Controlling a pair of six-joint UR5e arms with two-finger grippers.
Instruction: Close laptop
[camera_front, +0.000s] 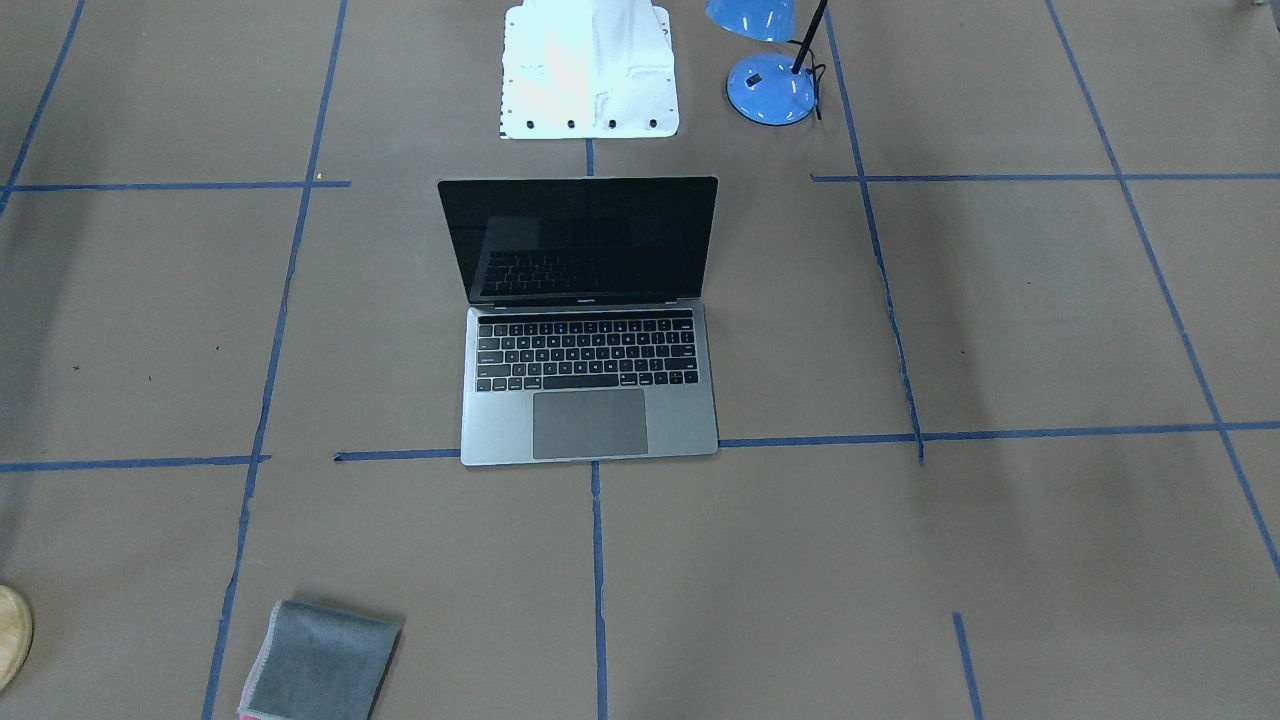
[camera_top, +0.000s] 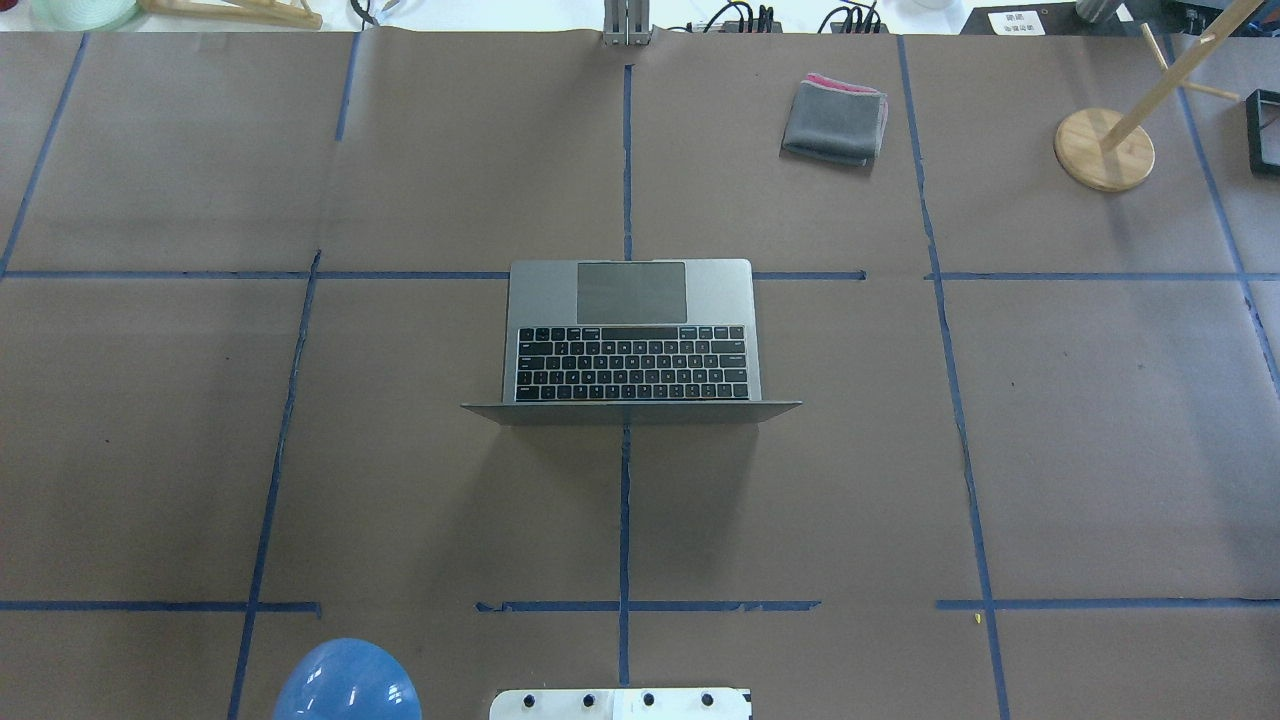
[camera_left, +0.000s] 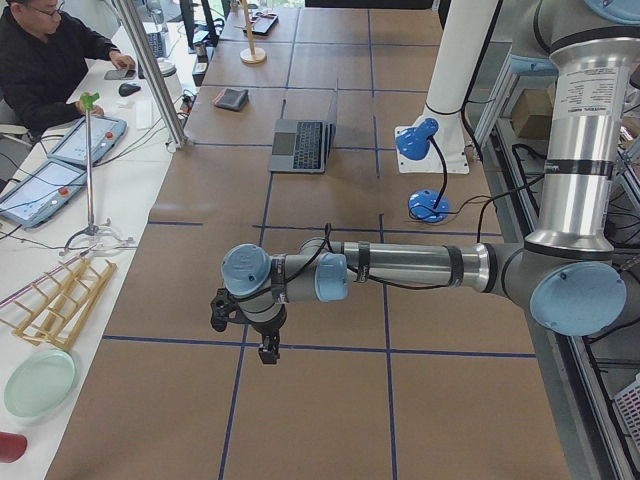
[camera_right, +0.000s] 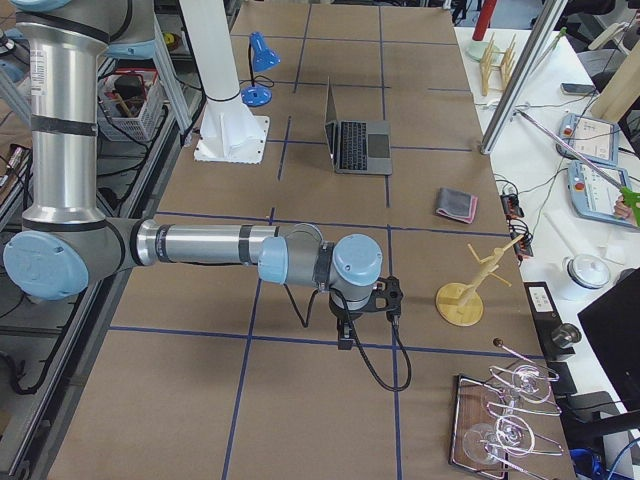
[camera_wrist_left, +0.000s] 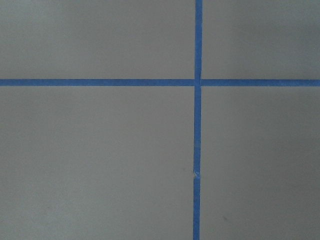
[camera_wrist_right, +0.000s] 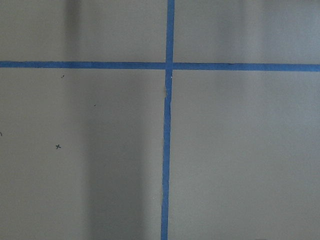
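The space-grey laptop (camera_front: 690, 420) stands open at the middle of the table, its black screen upright and facing away from the robot base. It also shows in the overhead view (camera_top: 720, 290), in the left side view (camera_left: 300, 145) and in the right side view (camera_right: 360, 145). My left gripper (camera_left: 268, 350) hangs over bare table far from the laptop, and shows only in the left side view. My right gripper (camera_right: 345, 338) hangs likewise, only in the right side view. I cannot tell whether either is open or shut. Both wrist views show only brown paper and blue tape.
A folded grey cloth (camera_top: 835, 122) lies at the table's far side. A blue desk lamp (camera_front: 770, 88) stands beside the white robot base (camera_front: 590, 70). A wooden stand (camera_top: 1103, 148) is at the far right. A wire rack (camera_right: 505, 420) sits near the right arm.
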